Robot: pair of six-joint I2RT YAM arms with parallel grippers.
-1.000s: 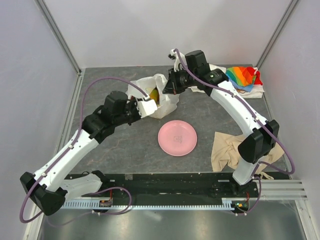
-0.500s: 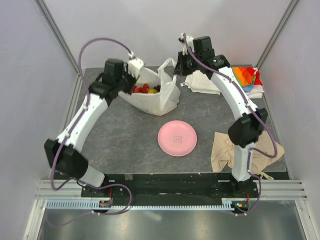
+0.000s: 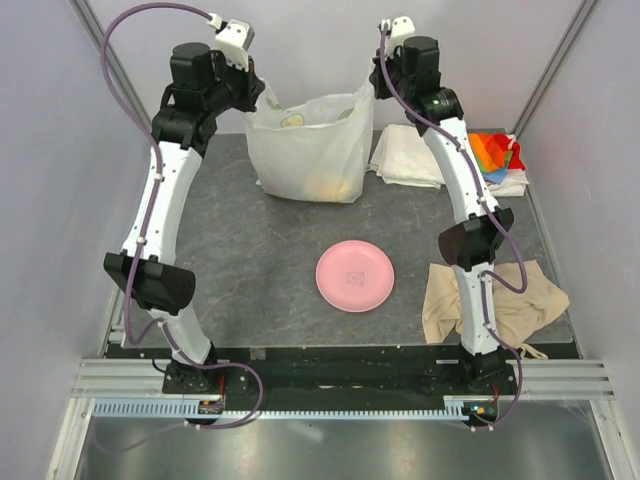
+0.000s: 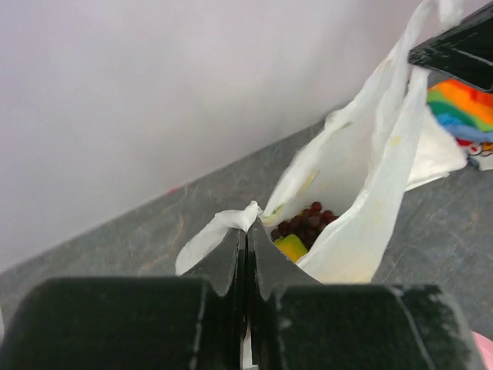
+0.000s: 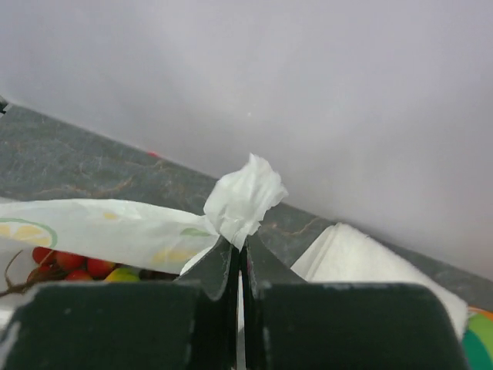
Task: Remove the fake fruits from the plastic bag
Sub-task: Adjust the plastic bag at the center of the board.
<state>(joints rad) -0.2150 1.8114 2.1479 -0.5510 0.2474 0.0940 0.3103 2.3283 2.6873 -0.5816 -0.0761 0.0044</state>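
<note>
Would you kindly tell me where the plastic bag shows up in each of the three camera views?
Top external: the plastic bag is at upper middle, held up and stretched wide.
Left wrist: the bag is right of centre, its mouth open.
Right wrist: the bag is at lower left, its handle bunched at centre.
Shared landmark: the rainbow cloth, right of the bag in every view.

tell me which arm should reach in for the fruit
Left, probably: both hold plastic bag handles, but the left gripper looks straight into the open mouth at grapes and a yellow fruit; the right gripper views it sidelong.
</note>
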